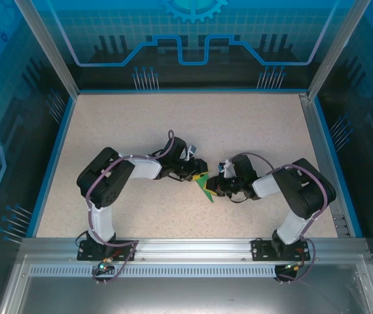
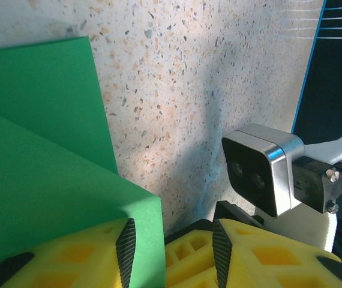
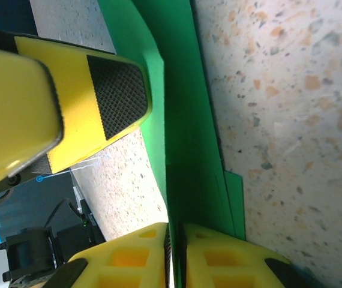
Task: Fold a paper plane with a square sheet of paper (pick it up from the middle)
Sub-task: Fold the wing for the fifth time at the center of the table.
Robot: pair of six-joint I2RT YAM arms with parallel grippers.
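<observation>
Paper [image 3: 186, 120], thin, green, creased, clamped in right claw [image 3: 174, 234]; left claw [image 2: 172, 240] seemingly apart.

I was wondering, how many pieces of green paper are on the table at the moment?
1. The thin, bright green paper sheet, partly folded, is near the middle of the speckled table, its edge pinched by the right gripper. Its layers could hide another piece.

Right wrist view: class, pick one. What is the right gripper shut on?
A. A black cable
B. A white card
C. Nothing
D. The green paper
D: the paper runs down into the right gripper, whose jaws are pressed together on its edge.
</observation>
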